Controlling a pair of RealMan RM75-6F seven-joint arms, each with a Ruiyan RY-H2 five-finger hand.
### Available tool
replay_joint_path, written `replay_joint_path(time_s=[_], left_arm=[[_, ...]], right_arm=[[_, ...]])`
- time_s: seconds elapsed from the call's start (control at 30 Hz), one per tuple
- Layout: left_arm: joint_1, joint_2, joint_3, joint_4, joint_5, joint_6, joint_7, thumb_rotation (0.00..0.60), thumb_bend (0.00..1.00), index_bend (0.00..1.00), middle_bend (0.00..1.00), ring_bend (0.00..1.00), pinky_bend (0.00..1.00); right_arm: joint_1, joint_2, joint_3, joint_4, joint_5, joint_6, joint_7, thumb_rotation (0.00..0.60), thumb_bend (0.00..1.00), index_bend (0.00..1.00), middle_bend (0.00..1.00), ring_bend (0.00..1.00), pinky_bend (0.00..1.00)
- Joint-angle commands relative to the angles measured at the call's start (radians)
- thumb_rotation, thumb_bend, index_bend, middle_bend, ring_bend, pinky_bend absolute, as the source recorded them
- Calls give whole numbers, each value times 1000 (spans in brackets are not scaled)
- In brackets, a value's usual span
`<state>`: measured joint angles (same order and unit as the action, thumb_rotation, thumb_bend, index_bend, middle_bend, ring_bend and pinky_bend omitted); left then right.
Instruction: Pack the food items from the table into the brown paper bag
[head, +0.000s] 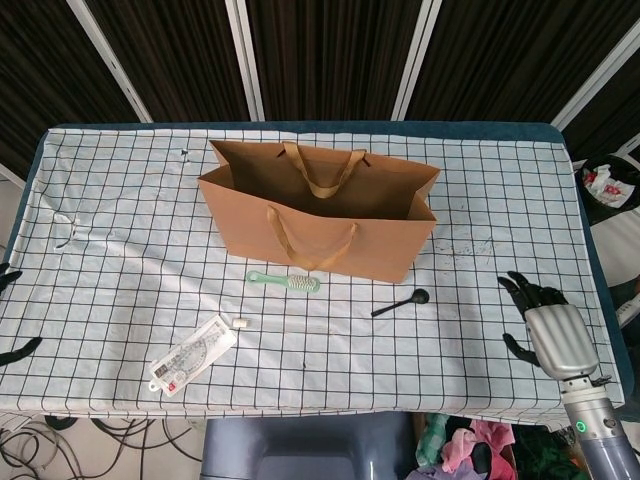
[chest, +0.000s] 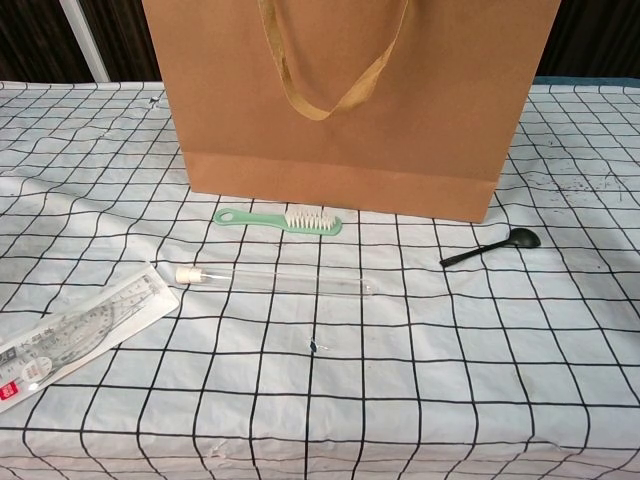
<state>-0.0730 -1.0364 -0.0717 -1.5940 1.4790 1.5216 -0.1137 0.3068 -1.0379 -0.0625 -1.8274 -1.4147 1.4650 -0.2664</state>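
We see the brown paper bag (head: 318, 222) standing upright and open-topped mid-counter (head: 120, 250), handles up. Our right hand (head: 550, 332) hovers empty near the right edge, fingers spread. Only fingertips of our left hand (head: 12, 315) show, so we cannot tell its state.

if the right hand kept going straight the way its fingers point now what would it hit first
Probably nothing: the right hand points toward the table's far edge, and only bare checked cloth lies ahead. The paper bag sits off to its left.

Brown paper bag (head: 330, 225) stands open mid-table — right hand (head: 552, 335) empty, fingers spread, near the table's right edge.
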Motion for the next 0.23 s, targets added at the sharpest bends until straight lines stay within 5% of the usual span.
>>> replay_joint_path(time_s=[0.03,0.23], left_arm=[[-2,3,0,0,-11,-13,3,600,68,151,85,9,50],[-10,11,2,-5,-20,-38,5,600,68,146,84,9,48]], right_arm=[[-60,-95,-10,71,-41,77,-98,600,220,113,90,211,256],[-90,-201,38,111,-70,144,-189,600,195,103,83,210,256]])
